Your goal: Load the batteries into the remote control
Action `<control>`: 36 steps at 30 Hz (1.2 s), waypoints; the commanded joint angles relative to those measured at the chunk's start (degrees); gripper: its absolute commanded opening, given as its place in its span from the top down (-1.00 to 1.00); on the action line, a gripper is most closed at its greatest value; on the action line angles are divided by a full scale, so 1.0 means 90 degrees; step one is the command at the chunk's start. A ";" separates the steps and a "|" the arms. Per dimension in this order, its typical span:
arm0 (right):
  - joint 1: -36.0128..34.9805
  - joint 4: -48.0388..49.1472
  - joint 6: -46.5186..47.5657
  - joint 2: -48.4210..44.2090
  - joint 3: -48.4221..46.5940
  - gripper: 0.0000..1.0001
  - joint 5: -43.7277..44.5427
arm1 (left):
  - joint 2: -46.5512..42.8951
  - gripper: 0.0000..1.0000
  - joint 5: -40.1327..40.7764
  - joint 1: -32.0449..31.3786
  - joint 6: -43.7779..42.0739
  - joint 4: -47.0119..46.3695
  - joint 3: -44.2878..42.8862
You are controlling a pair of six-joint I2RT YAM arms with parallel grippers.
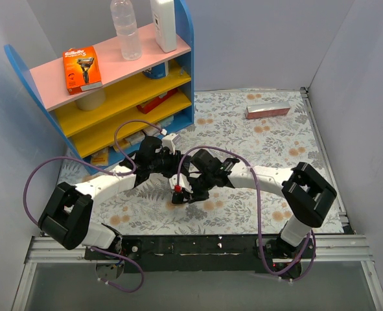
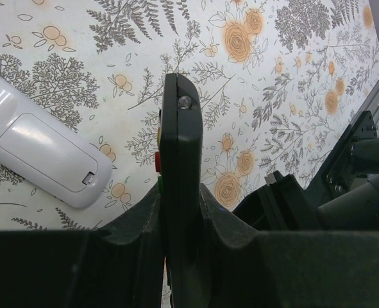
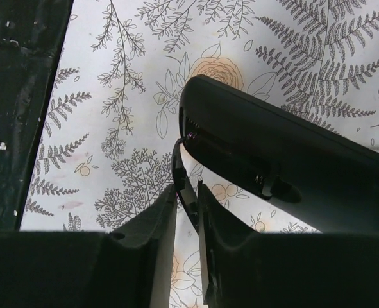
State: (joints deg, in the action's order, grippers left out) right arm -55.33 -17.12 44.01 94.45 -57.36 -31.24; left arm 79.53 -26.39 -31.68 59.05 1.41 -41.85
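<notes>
Left gripper [image 2: 179, 212] of mine clamps one black remote [image 2: 179, 128] on its edge, a finger pressed to each broad face, its tip pointing away above the flowered table cloth [image 2: 292, 77]. My right gripper [image 3: 188, 205] meets that remote's end, its two fingers pinched together on one thin black flap [image 3: 179, 170] that hangs from it. One white remote [image 2: 42, 151] lies flat, back up, left of the black remote and apart from it. Of batteries I count none for certain: from above, one small red spot [image 1: 177, 188] shows close by the black remote, too small to tell.
</notes>
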 commanded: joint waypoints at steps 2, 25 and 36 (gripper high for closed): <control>-0.0053 -0.0216 0.0110 0.0159 -0.0374 0.65 -0.0025 | 0.0050 1.00 -0.0407 0.0014 -0.0203 0.0087 -0.0301; 0.0942 -0.0502 -0.2212 0.0345 -0.0033 0.97 -0.0493 | -0.0913 1.00 0.2306 0.0258 -0.0430 0.1279 -0.0235; 0.2007 -0.0040 -0.3484 0.0998 0.0271 0.97 -0.1128 | -0.3513 1.00 0.2689 0.0493 0.0646 0.0400 0.1114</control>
State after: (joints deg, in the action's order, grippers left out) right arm -38.33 -18.37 16.14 99.33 -53.80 -38.61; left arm 52.21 -3.27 -27.53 62.04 8.93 -33.78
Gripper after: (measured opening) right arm 0.033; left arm 0.195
